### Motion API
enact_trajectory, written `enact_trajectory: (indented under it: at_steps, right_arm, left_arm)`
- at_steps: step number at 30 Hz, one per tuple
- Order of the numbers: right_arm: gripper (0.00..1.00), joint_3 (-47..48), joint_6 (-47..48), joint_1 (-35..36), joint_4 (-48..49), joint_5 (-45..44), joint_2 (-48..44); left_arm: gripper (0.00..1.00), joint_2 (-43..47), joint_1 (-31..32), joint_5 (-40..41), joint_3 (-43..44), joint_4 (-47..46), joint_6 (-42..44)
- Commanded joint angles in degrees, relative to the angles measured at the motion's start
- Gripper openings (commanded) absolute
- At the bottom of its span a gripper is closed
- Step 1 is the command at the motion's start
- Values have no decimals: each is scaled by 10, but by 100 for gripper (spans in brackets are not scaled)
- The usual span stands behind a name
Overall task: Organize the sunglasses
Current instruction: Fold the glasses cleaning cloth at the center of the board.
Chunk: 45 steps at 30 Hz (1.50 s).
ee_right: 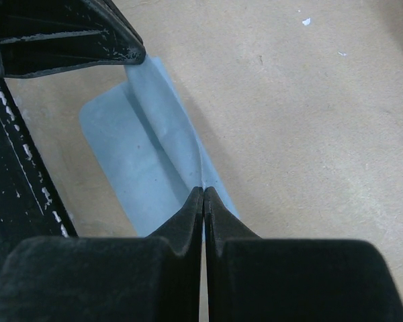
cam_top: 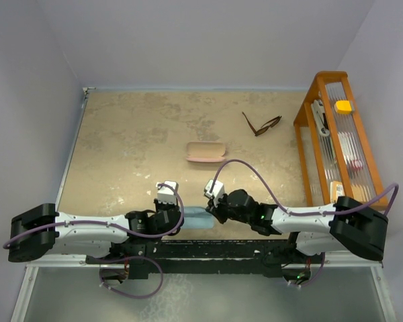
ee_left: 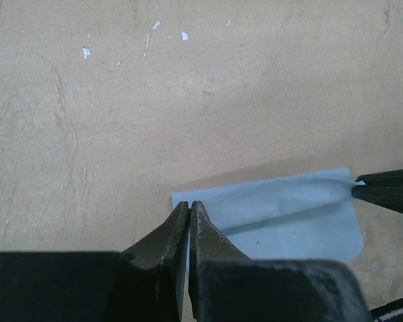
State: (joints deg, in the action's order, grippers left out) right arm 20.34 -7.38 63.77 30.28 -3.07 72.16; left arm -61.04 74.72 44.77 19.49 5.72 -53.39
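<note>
My left hand point(ee_left: 189, 209) and right hand point(ee_right: 203, 194) both pinch the blue cloth point(ee_left: 289, 221), while the sunglasses point(cam_top: 262, 125) lie well ahead, nearer the right one, long axis slanted.

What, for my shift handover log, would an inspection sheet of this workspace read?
Surface: tan mottled tabletop, few white flecks.
Job's things: thin dark brown sunglasses, unfolded, far right, untouched.
Clutter: pink oblong case mid-table; orange wooden rack at right edge.
Grippers: left gripper and right gripper each shut on light blue square cloth, near edge.
Cables: purple cables looping over both arms.
Surroundings: pale lilac walls.
</note>
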Motion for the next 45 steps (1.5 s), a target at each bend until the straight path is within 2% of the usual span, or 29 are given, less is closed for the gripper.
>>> enact_trajectory:
  at_steps: [1, 20, 45]
  right_arm:
    - [0, -4, -17, 5, 5, 18, -23]
    - [0, -5, -39, 7, -12, 40, -18]
    - [0, -10, -54, 18, -23, 36, -19]
  left_arm:
    - [0, 10, 6, -2, 6, 8, -1]
    - [0, 6, 41, 7, 27, 38, -17]
    - [0, -5, 55, 10, 22, 29, -30]
